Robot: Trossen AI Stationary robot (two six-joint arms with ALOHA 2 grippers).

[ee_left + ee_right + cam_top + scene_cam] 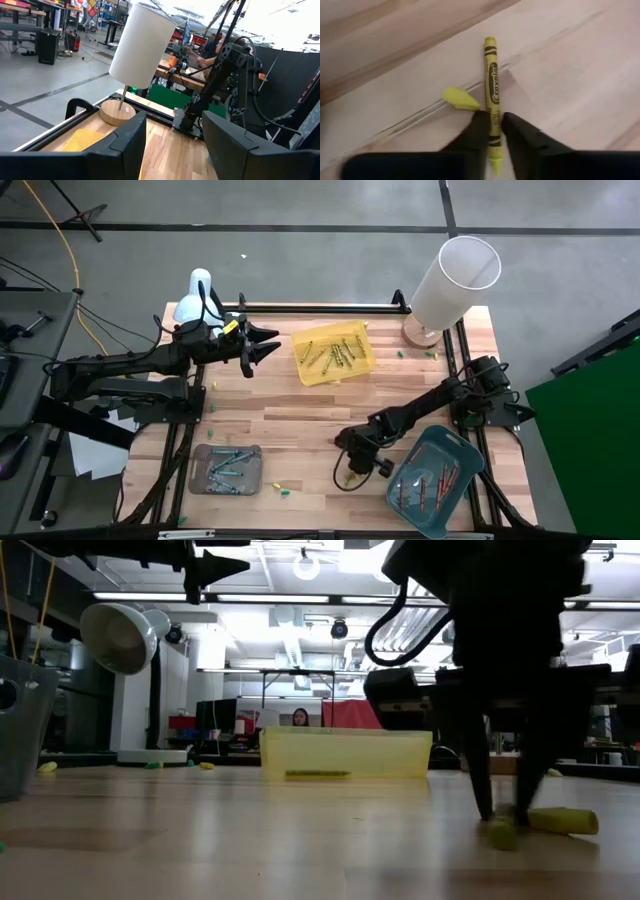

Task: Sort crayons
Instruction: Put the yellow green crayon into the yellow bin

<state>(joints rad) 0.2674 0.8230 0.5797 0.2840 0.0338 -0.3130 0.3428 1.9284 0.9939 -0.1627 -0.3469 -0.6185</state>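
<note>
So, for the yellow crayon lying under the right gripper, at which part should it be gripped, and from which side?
Grip the yellow crayon across its paper-wrapped shaft, near the lower end, coming straight down from above. It lies flat on the wooden table, so only its two long sides are free. The right gripper already straddles it there. The small broken yellow piece lies just beside the fingers; avoid it.

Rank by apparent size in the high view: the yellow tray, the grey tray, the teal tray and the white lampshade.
1. Teal tray.
2. White lampshade, looming nearer the camera.
3. Yellow tray.
4. Grey tray, close to the yellow one; that pair is unsure.
</note>
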